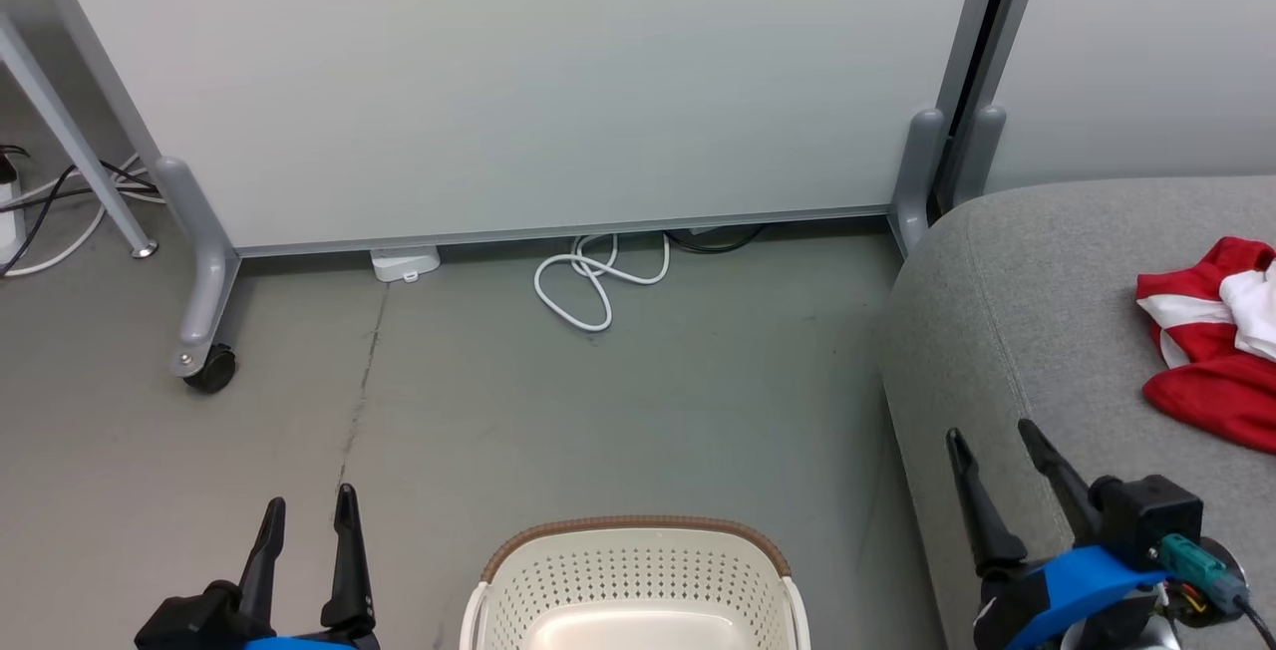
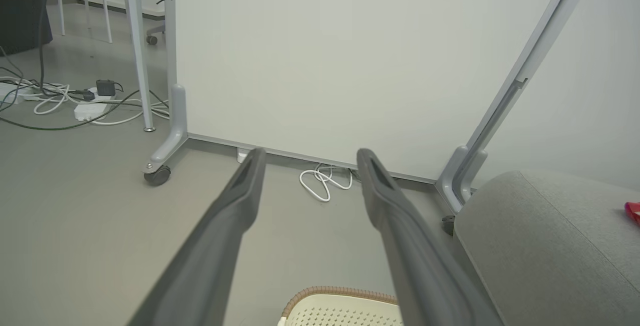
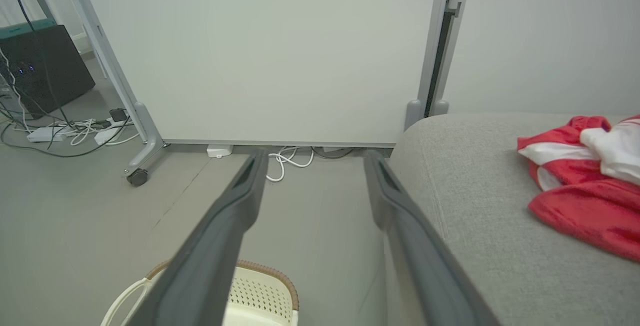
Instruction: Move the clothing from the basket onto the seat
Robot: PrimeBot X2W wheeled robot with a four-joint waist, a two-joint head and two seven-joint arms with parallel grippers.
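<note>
Red clothing [image 1: 1211,351] with white stripes lies crumpled on the grey seat [image 1: 1037,311] at the right; the right wrist view shows the clothing [image 3: 585,181] on the seat [image 3: 475,191] too. The cream basket [image 1: 638,580] with a brown rim stands on the floor at bottom centre, and the part of its inside that shows is bare. My left gripper [image 1: 309,505] is open, low at the left of the basket. My right gripper [image 1: 992,431] is open over the seat's front corner, left of the clothing. In both wrist views the fingers [image 2: 240,201] [image 3: 245,186] stand apart with nothing between them.
A wheeled white partition [image 1: 518,82] stands behind, with a caster [image 1: 211,369] at its left foot. A white cable loop [image 1: 593,281] and a small white box [image 1: 405,262] lie at its base. More cables [image 2: 75,101] and table legs are at the far left.
</note>
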